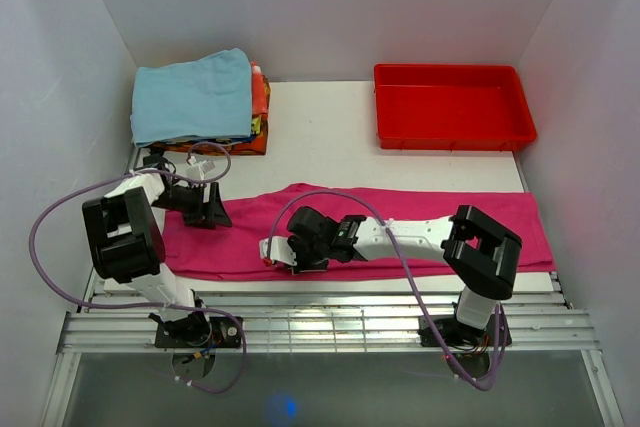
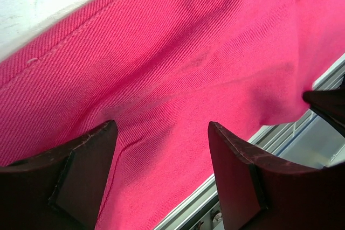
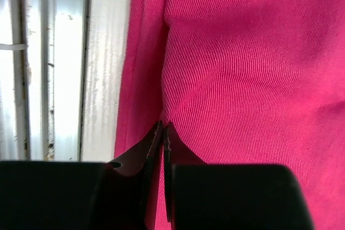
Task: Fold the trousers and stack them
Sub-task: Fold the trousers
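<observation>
Trousers (image 1: 450, 202): spread flat, under both grippers. Left gripper (image 2: 161, 127): fingers wide apart over trousers' left end, holding nothing. Right gripper (image 3: 163, 127): pinched together on trousers' near edge.

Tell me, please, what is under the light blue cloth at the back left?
A stack of clothes lies under the light blue cloth: its orange-red edge shows at the right, yellow bits in front. The cloth covers the rest, so their number is hidden.

Left gripper (image 2: 161, 129) wide — right gripper (image 3: 163, 126) clamped
</observation>
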